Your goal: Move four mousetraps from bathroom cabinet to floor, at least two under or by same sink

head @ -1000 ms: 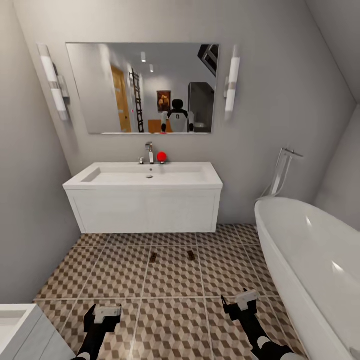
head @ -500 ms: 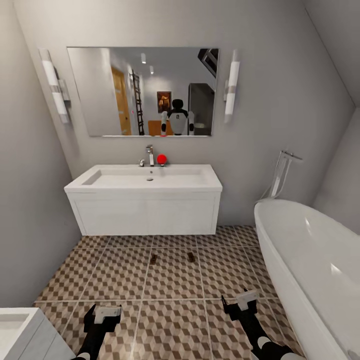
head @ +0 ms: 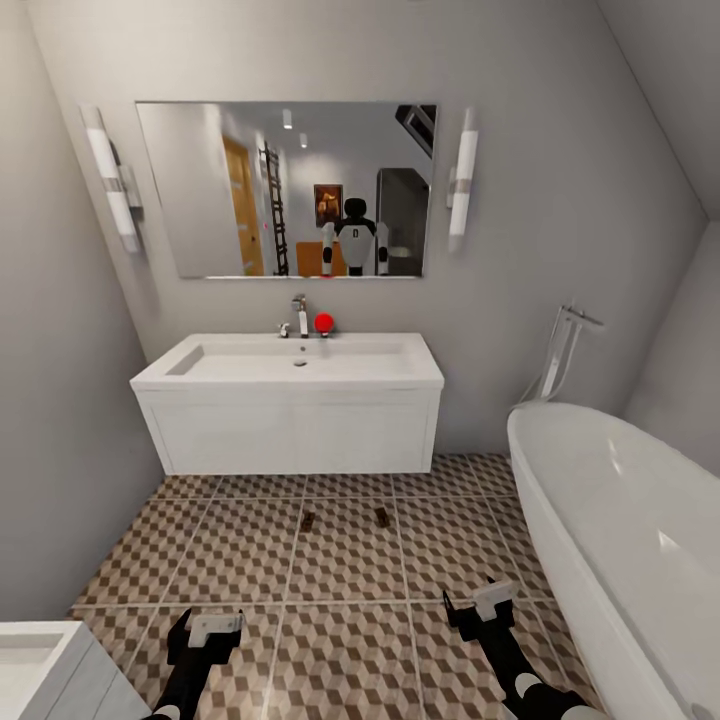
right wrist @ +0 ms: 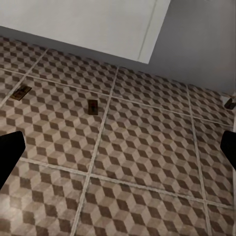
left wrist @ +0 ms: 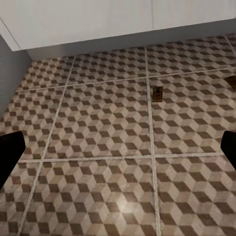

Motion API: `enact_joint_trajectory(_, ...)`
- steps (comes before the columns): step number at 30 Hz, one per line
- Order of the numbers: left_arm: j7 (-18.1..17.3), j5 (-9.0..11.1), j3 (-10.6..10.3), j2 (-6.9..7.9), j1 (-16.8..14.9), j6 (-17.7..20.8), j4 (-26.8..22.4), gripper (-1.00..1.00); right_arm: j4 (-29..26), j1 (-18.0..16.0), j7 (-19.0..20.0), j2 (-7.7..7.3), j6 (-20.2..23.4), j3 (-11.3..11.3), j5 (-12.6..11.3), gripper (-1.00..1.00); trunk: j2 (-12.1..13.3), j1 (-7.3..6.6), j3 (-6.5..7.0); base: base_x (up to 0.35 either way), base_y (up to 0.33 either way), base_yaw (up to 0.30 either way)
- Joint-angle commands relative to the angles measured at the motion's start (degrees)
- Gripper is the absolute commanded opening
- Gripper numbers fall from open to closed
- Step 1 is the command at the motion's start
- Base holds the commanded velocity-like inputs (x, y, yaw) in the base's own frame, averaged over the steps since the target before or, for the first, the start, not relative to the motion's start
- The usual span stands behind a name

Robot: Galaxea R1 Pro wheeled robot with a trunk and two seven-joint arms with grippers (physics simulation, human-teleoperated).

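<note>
Two mousetraps (head: pixel 307 519) (head: pixel 382 515) lie flat on the bathroom floor (head: pixel 350 560) just before the sink (head: pixel 290 375), satisfying its near-sink rule, while left gripper (head: pixel 214 630) and right gripper (head: pixel 492 602) hover spread and empty.

small brown wooden mousetraps (head: pixel 307 520) (head: pixel 382 516) on the cube-patterned tile floor: too small to tell wire or red mark | big white oval bathtub (head: pixel 620 520): cut off by right edge | white square fixture (head: pixel 40 660) at lower left: only a corner visible | black finger (left wrist: pixel 9 155) of left gripper: only the tip, at the edge
</note>
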Motion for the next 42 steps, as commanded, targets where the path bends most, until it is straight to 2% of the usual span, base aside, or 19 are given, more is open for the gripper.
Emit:
enact_joint_trajectory(1, 0.1, 0.4, -0.5, -0.03, -0.1, -0.3, 0.2, 1.0, 0.0, 0.0, -0.6, -0.01, 0.0, 0.3, 0.5, 1.0, 0.4, -0.23, 0.12, 0.0, 0.0, 0.0)
enact_joint_trajectory(42, 0.2, 0.4, -0.5, -0.05, -0.1, -0.3, 0.2, 1.0, 0.0, 0.5, -0.6, 0.03, -0.1, 0.3, 0.5, 1.0, 16.8, -9.23, 7.49, 0.0, 0.0, 0.0)
